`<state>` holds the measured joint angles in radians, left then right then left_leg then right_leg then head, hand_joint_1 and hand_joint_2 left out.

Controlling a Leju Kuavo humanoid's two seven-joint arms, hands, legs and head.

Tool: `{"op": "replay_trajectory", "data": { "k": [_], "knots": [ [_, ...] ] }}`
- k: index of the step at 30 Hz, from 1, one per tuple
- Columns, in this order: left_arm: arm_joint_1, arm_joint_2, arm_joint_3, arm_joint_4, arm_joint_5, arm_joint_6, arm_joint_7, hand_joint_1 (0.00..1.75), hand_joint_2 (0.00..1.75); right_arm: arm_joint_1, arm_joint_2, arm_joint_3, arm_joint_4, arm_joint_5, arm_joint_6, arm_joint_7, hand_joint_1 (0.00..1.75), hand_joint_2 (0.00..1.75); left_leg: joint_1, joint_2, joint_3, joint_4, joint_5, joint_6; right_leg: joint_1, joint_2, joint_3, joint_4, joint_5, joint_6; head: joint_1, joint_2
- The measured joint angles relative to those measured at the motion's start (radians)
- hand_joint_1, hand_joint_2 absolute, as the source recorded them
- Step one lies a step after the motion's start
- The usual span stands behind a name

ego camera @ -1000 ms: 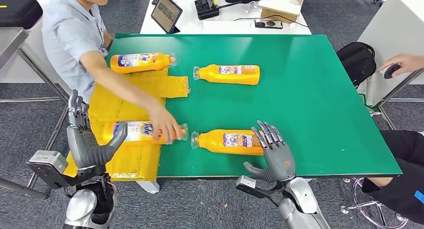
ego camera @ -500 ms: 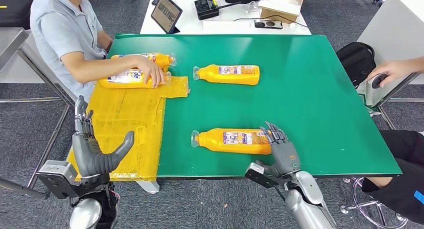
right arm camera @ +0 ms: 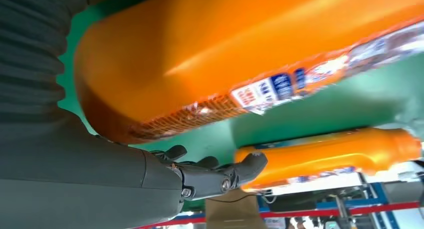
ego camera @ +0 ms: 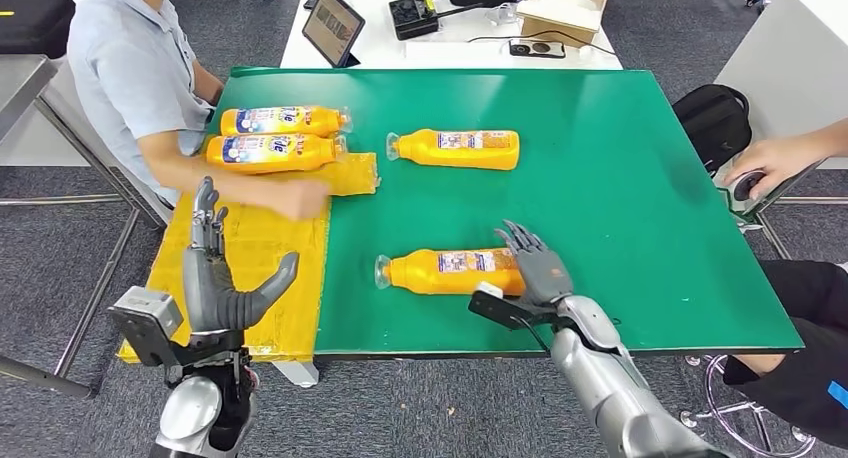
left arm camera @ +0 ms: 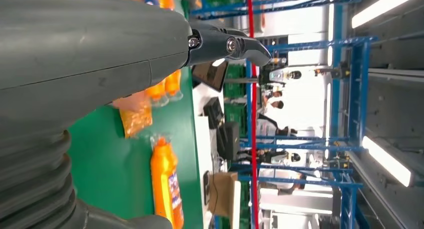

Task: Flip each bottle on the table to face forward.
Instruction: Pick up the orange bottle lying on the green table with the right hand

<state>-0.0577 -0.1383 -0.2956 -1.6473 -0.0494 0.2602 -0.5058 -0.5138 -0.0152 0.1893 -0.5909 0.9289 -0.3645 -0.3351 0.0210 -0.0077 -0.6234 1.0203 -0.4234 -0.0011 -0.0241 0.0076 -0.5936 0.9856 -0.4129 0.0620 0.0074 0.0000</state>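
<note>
An orange bottle [ego camera: 450, 270] [right arm camera: 225, 54] lies on its side near the front edge of the green table [ego camera: 620, 178], cap pointing left, label up. My right hand [ego camera: 535, 268] [right arm camera: 210, 176] is open against its base end, fingers over the top. A second orange bottle [ego camera: 455, 148] [right arm camera: 325, 154] [left arm camera: 167, 184] lies farther back, also cap left. Two more bottles [ego camera: 280, 121] [ego camera: 270, 151] lie side by side at the back of the yellow mat [ego camera: 260, 248]. My left hand [ego camera: 225, 278] [left arm camera: 100, 54] hangs open over the mat's near part, holding nothing.
A person sits at the table's left [ego camera: 130, 68], with a hand [ego camera: 300, 196] over the mat. Another person's hand [ego camera: 770, 163] rests on a mouse at the right edge. Behind stands a white table with a tablet [ego camera: 333, 23] and a cardboard box [ego camera: 565, 3].
The person carried the mat's near bottle back beside the far-left one, then drew the hand away. My right hand came against the near bottle's base and shifted it slightly left. My left hand moved right.
</note>
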Motion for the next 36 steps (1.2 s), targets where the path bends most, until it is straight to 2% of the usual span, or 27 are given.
{"op": "replay_trajectory", "data": {
  "k": [9,13,19,25,29,33,36],
  "knots": [
    [-0.035,-0.009,-0.002,0.049,0.053,-0.022,0.026,0.0,1.75,-0.093,0.054,0.054,0.1,0.031,0.028,0.065,0.0,1.75,0.0,0.0,0.0,0.0,0.0,0.0,0.0,0.0,0.0,0.0,0.0,0.0,0.0,0.0],
    [-0.036,-0.009,-0.002,0.055,0.054,-0.021,0.028,0.0,1.75,-0.12,0.06,0.069,0.132,0.038,0.108,0.122,1.71,1.75,0.0,0.0,0.0,0.0,0.0,0.0,0.0,0.0,0.0,0.0,0.0,0.0,0.0,0.0],
    [-0.038,-0.008,0.001,0.066,0.057,-0.026,0.041,0.0,1.75,-0.183,0.063,0.075,0.179,-0.024,0.32,0.22,1.75,1.75,0.0,0.004,0.007,0.0,-0.001,0.0,0.0,0.002,0.003,-0.001,0.0,0.0,0.0,0.0],
    [-0.042,-0.008,0.004,0.084,0.06,-0.033,0.046,0.0,1.75,-0.206,0.061,0.075,0.205,-0.049,0.38,0.243,1.75,1.75,0.0,0.003,0.01,0.0,-0.001,0.0,0.0,0.001,0.007,-0.001,0.0,0.0,0.0,0.0],
    [-0.051,-0.005,0.004,0.102,0.055,-0.054,0.054,0.0,1.75,-0.219,0.05,0.073,0.218,-0.078,0.459,0.269,1.75,1.75,0.0,0.003,0.012,0.0,-0.001,0.0,0.0,0.001,0.009,-0.001,0.0,0.0,0.0,0.0],
    [-0.052,0.001,0.004,0.118,0.048,-0.067,0.056,0.0,1.75,-0.218,0.042,0.062,0.22,-0.127,0.468,0.218,1.75,1.75,0.0,0.003,0.013,0.0,-0.001,0.0,0.0,0.001,0.011,-0.001,0.0,0.0,0.0,0.0],
    [-0.051,0.005,0.004,0.121,0.046,-0.07,0.047,0.0,1.75,-0.199,0.041,0.038,0.219,-0.207,0.415,0.079,1.75,1.75,0.0,0.003,0.012,0.0,-0.001,0.0,0.0,0.001,0.011,-0.001,0.0,0.0,0.001,0.0]
  ]
}}
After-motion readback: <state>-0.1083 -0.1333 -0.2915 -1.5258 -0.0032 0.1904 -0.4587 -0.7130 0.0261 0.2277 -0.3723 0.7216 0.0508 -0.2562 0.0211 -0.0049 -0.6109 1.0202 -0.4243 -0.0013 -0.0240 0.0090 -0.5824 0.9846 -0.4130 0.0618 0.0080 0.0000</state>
